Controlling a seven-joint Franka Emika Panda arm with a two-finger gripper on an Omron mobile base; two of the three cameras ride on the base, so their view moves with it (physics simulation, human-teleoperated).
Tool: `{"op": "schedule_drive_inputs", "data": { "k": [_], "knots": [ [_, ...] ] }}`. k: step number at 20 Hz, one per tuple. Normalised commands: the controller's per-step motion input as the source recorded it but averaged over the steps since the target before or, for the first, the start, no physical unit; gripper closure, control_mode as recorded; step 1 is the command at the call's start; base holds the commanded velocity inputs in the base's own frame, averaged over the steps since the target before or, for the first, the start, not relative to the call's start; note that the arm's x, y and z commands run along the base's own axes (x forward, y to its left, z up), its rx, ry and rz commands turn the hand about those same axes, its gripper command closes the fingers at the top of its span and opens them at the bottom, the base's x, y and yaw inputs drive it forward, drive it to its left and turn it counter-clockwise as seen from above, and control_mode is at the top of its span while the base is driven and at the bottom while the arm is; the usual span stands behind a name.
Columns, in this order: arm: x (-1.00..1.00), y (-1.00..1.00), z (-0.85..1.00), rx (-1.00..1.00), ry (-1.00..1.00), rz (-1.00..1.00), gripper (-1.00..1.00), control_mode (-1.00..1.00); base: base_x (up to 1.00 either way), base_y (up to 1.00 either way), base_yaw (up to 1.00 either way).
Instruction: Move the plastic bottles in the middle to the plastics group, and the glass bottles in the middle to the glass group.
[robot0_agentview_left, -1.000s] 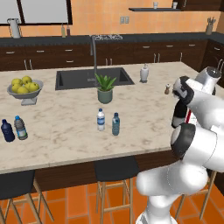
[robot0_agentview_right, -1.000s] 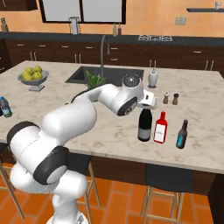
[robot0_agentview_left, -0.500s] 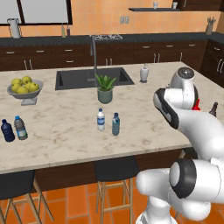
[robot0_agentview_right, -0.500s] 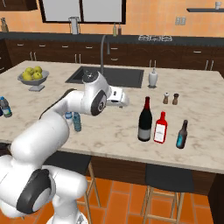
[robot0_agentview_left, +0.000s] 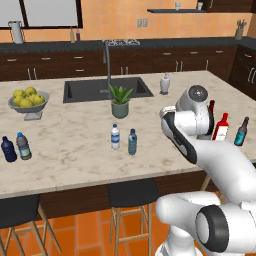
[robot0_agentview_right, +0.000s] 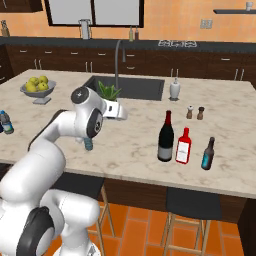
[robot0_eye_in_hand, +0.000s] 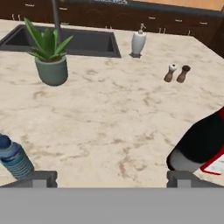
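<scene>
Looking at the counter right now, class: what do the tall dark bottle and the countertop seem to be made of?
Tall dark bottle: likely glass, glossy near-black, red foil neck, pale label. Countertop: looks like polished marble or similar stone, beige with darker veining.

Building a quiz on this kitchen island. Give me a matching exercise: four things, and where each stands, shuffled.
Things:
1. wine bottle
2. fruit bowl
3. potted plant
4. teal water bottle

Places:
A. just in front of the sink
B. beside the red bottle
C. next to the whitish water bottle
D. far left of the counter

Pairs: 1-B, 2-D, 3-A, 4-C
</scene>
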Motion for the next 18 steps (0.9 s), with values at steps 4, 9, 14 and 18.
{"op": "schedule_drive_inputs", "data": {
  "k": [4, 9, 14, 18],
  "knots": [
    [0.01, 0.09, 0.47, 0.13, -0.02, 0.08, -1.0, -1.0, 0.0, 0.0, 0.0],
    [0.0, 0.84, -0.07, 0.0, 0.24, 0.22, -1.0, -1.0, 0.0, 0.0, 0.0],
    [0.03, 0.38, -0.32, 0.04, 0.12, 0.22, -1.0, -1.0, 0.0, 0.0, 0.0],
    [0.0, 0.52, -0.05, 0.0, 0.23, 0.16, -1.0, -1.0, 0.0, 0.0, 0.0]
  ]
}}
